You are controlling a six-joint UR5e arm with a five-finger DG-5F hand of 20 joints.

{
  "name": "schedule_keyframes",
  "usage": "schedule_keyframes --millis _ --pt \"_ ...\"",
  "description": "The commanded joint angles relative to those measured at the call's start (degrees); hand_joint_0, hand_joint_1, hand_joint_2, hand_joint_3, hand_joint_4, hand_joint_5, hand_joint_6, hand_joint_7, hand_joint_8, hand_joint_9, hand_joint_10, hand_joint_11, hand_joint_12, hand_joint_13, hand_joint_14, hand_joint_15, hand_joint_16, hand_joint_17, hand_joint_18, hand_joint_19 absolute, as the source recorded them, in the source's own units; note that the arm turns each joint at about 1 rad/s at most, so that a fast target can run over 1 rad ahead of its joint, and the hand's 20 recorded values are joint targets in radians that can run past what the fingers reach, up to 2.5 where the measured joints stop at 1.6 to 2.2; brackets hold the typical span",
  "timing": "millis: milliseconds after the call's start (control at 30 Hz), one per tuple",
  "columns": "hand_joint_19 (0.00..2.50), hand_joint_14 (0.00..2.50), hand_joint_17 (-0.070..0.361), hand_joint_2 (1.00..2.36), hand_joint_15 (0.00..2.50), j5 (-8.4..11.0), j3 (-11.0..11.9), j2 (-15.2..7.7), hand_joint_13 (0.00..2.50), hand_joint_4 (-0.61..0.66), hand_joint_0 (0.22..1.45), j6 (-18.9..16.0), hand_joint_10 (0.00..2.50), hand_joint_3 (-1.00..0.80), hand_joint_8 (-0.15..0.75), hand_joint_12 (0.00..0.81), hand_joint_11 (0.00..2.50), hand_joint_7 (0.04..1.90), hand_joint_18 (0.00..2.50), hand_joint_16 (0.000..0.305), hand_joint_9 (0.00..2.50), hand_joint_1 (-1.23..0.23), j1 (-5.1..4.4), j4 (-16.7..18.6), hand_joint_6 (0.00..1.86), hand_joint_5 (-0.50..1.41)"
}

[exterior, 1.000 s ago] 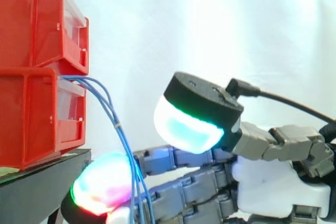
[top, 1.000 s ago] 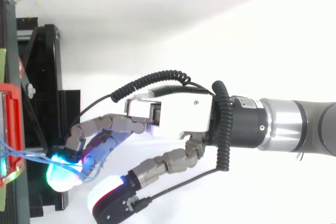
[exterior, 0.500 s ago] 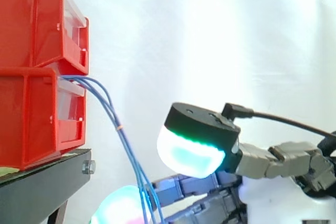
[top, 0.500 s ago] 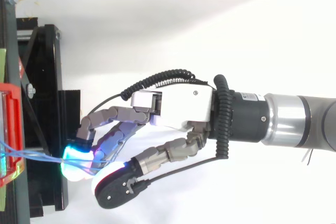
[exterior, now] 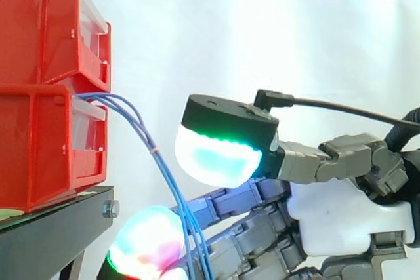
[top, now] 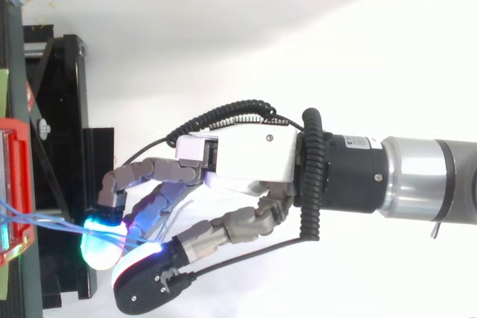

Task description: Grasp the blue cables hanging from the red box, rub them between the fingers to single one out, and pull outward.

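Note:
Several thin blue cables (exterior: 146,137) come out of the front of the lower red bin (exterior: 39,145) and slant down to the right. They run into my hand (exterior: 348,218), among its curled fingers (exterior: 246,204) and beside a pink and green glowing fingertip (exterior: 143,248). The thumb's green-white pad hovers just above and to the right of the cables. From above, the cables (top: 45,221) stretch from the bin (top: 15,184) to the cyan fingertips (top: 100,232) of the hand (top: 246,161), and the thumb is closed in beside them.
A second red bin (exterior: 46,24) is stacked on the lower one. Both rest on a black stand (exterior: 56,227) at the left, with a white curtain behind. The arm (top: 417,188) comes in from the right.
The hand dipped, then rose again. The thumb pad has swung left, closer to the cables. The cables now slant further out from the bin.

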State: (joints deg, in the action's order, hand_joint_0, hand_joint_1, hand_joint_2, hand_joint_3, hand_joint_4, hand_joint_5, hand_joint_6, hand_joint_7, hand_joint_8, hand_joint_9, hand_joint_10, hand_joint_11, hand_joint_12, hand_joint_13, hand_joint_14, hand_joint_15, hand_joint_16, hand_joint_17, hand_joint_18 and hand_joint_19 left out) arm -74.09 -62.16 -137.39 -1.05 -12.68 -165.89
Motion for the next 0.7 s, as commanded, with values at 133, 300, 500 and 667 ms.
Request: schedule_keyframes --millis 133,300,500,667 --pt "0.4 0.01 0.079 1.0 0.36 0.09 2.2 0.0 0.68 0.17 0.62 0.0 0.01 -0.44 0.242 0.301 0.33 1.3 0.52 0.035 0.81 -0.6 0.28 -1.1 0.5 -0.07" --pt "0.41 0.01 0.08 1.01 0.36 0.09 2.7 0.0 0.68 0.16 0.62 -0.2 0.01 -0.43 0.241 0.302 0.32 1.27 0.52 0.035 0.8 -0.61 0.37 -1.4 0.53 -0.08" --pt "0.4 0.02 0.08 1.01 0.37 0.09 3.3 0.0 0.68 0.16 0.63 -0.2 0.01 -0.4 0.242 0.303 0.35 1.19 0.52 0.036 0.8 -0.62 0.55 -1.4 0.58 -0.1" --pt "0.41 0.01 0.081 1.01 0.38 0.26 3.4 0.0 0.68 0.17 0.63 -0.3 0.01 -0.35 0.242 0.306 0.39 1.0 0.52 0.036 0.77 -0.62 0.72 -1.4 0.69 -0.14"
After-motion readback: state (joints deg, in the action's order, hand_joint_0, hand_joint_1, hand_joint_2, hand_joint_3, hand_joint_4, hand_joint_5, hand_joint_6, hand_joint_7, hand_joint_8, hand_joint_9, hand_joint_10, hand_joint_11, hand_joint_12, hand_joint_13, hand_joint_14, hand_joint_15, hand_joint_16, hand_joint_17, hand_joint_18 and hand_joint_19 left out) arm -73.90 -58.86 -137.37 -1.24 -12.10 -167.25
